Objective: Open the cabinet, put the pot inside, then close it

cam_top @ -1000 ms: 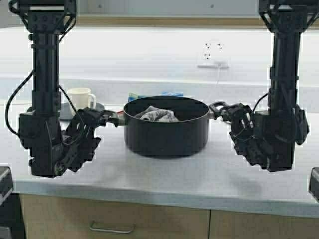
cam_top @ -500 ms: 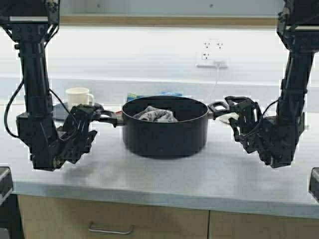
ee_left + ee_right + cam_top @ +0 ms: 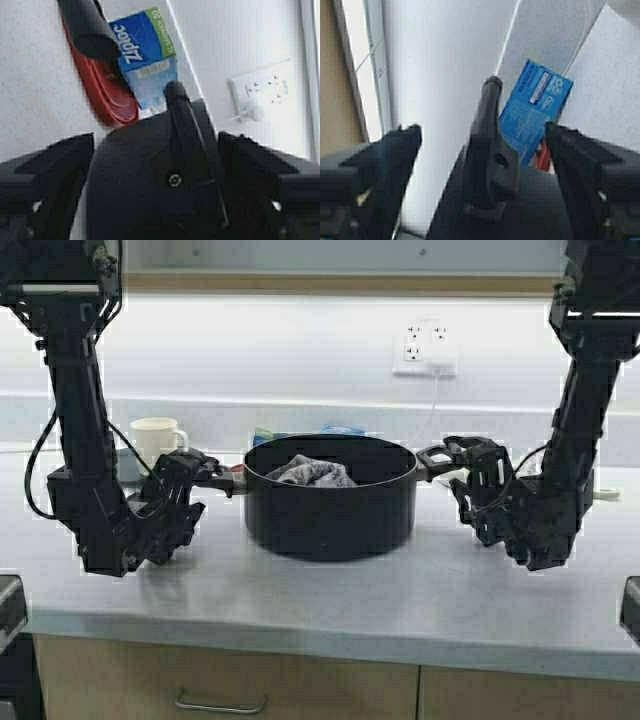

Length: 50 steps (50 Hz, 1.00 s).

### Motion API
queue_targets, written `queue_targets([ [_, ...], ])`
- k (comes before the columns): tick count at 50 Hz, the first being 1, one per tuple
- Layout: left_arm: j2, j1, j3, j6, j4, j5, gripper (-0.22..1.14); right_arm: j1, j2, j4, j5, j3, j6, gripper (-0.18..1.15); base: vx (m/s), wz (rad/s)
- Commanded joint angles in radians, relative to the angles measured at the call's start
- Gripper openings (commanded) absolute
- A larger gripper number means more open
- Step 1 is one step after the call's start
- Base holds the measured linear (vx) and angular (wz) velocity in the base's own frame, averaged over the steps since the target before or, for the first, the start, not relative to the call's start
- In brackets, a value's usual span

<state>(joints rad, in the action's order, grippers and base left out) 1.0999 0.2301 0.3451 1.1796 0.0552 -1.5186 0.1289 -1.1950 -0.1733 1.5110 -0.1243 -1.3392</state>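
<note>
The wide black pot (image 3: 330,515) stands on the grey counter (image 3: 330,600) with a grey cloth (image 3: 312,472) inside it. My left gripper (image 3: 205,472) is open around the pot's left loop handle (image 3: 187,130), one finger on each side and both clear of it. My right gripper (image 3: 455,465) is open in the same way around the right handle (image 3: 487,150), with wide gaps to its fingers (image 3: 395,150). Of the cabinet, only a tan lower edge (image 3: 340,282) and a grey panel above it show at the top of the high view; its doors are out of view.
A cream mug (image 3: 158,438) stands behind my left gripper. A blue Ziploc box (image 3: 145,55) and a red item (image 3: 107,95) lie behind the pot. A wall outlet (image 3: 425,348) with a plugged cord is at the back. Floor units with a bar handle (image 3: 220,702) sit below the counter edge.
Both arms have swung their upper links outward, and both grippers have moved in around the pot's handles. The pot has not moved.
</note>
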Motion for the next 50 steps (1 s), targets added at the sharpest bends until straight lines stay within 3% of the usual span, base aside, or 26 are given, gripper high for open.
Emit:
queue_targets([
  [1,-0.023,0.002,-0.021,0.002,-0.005,0.014,1.03,0.003,0.012,0.012,-0.017,0.008,-0.006,1.03,0.01,-0.01],
  [8,-0.026,0.003,-0.018,0.000,-0.020,0.015,1.00,0.003,0.015,-0.008,-0.017,0.003,-0.031,0.98,0.01,-0.01],
  [12,-0.028,0.003,-0.011,0.002,-0.020,0.020,0.94,0.003,0.021,-0.026,-0.017,-0.005,-0.051,0.83,0.01,0.00],
  [18,-0.032,0.002,-0.008,0.000,-0.020,0.057,0.68,0.003,0.032,-0.032,-0.017,-0.002,-0.058,0.43,0.01,0.00],
  [22,-0.034,0.002,-0.011,0.000,-0.020,0.080,0.41,0.003,0.037,-0.032,-0.017,0.002,-0.057,0.14,0.00,0.00],
  [25,-0.035,0.002,-0.011,0.000,-0.021,0.087,0.19,0.003,0.038,-0.031,-0.017,0.000,-0.060,0.01,0.00,0.00],
  [30,-0.037,0.002,-0.005,0.000,-0.026,0.091,-0.06,0.003,0.046,-0.031,-0.017,-0.011,-0.064,0.05,0.00,0.00],
  [38,-0.046,0.002,0.023,-0.012,-0.026,0.083,0.04,0.002,0.086,-0.029,-0.008,-0.071,-0.051,0.07,0.00,0.00],
  [50,-0.121,0.003,0.143,-0.055,-0.052,0.011,0.02,0.003,0.167,-0.031,0.083,-0.227,-0.018,0.07,0.00,0.00],
])
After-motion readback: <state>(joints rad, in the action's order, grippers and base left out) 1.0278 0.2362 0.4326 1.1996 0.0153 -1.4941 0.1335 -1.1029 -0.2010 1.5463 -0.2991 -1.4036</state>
